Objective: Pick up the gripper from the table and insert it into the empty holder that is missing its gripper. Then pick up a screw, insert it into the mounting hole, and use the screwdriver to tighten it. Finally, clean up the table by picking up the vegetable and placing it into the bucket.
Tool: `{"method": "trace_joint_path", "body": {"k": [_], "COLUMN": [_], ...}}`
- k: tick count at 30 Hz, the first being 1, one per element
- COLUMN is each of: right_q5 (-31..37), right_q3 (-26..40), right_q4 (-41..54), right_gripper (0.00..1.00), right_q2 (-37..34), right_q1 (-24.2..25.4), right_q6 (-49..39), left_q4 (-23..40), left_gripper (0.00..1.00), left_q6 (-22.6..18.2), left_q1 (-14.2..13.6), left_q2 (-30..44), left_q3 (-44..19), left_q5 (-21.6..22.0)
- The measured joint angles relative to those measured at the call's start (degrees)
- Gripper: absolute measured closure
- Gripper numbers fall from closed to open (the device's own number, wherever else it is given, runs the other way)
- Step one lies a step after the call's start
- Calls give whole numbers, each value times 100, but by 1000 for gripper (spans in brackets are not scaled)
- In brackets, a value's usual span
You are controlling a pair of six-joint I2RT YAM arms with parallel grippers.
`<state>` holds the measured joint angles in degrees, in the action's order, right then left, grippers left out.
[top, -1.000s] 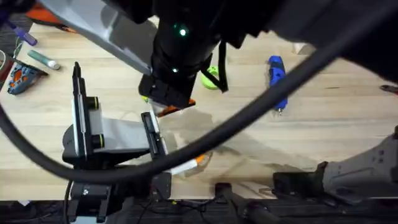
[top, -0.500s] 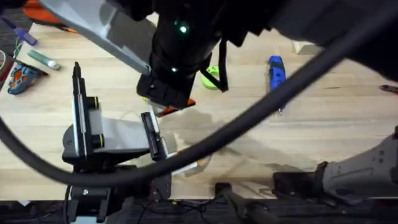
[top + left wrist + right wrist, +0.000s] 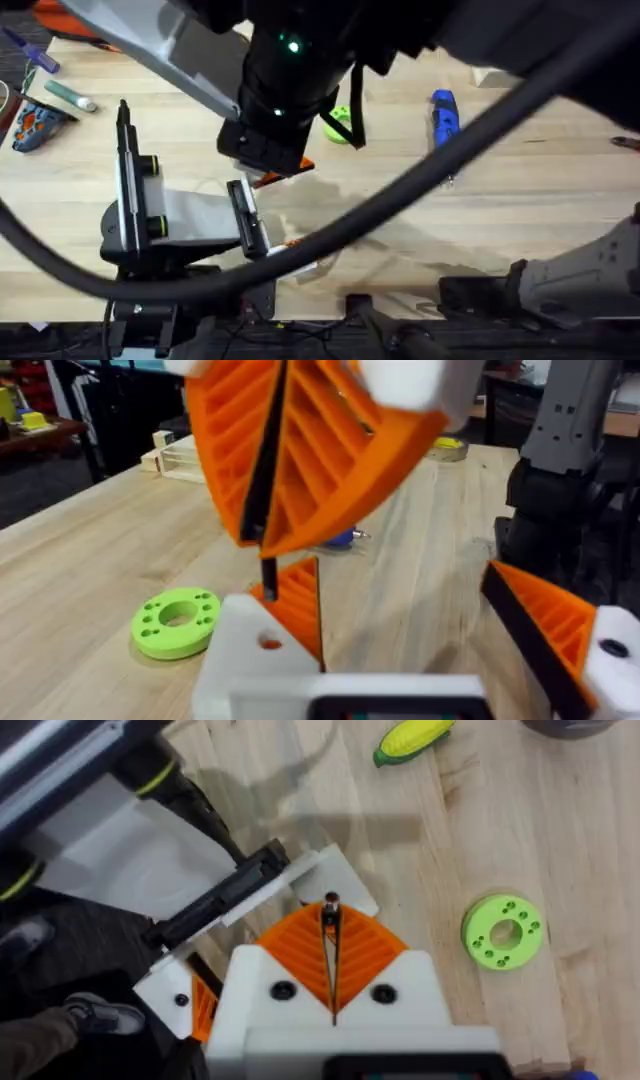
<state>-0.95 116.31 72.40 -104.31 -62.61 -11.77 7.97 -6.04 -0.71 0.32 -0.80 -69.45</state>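
Observation:
My right gripper [image 3: 330, 910] is shut, its orange pads pinching a small dark screw. The small orange ribbed gripper stands against the white holder [image 3: 250, 665] on my left gripper [image 3: 400, 610], which is open. Its other orange finger [image 3: 555, 625] stands far off to the side. In the overhead view the right gripper [image 3: 272, 175] hangs just above the left gripper [image 3: 285, 225]. The blue screwdriver [image 3: 445, 125] lies on the table's right half. The yellow-green vegetable [image 3: 412, 738] lies near the dark bucket [image 3: 570, 725].
A lime-green disc [image 3: 503, 932] lies between the grippers and the screwdriver. Small hand tools [image 3: 40, 120] lie at the far left. A pale wooden box [image 3: 185, 458] stands at the back. The right arm's black cable [image 3: 420, 180] sweeps across the overhead view.
The right gripper has edged slightly left above the left gripper. The orange tip low in the overhead view is now more hidden behind the cable.

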Motion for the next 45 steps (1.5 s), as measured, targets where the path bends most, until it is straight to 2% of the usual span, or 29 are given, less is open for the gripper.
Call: {"method": "trace_joint_path", "body": {"k": [24, 33, 45], "right_q5": [0, 0, -2], "right_q3": [-34, -611, -738], "right_q4": [-78, -491, -654], "right_gripper": [995, 995, 995], "right_q2": [0, 314, 446], "right_q1": [0, 0, 19], "right_q6": [175, 296, 367], "left_q4": [0, 0, 0], "left_gripper": [15, 15, 15], "left_q6": [0, 0, 0], "left_q1": [0, 0, 0], "left_q2": [-1, -2, -2], "left_q3": [0, 0, 0], "left_q5": [0, 2, 0]}}
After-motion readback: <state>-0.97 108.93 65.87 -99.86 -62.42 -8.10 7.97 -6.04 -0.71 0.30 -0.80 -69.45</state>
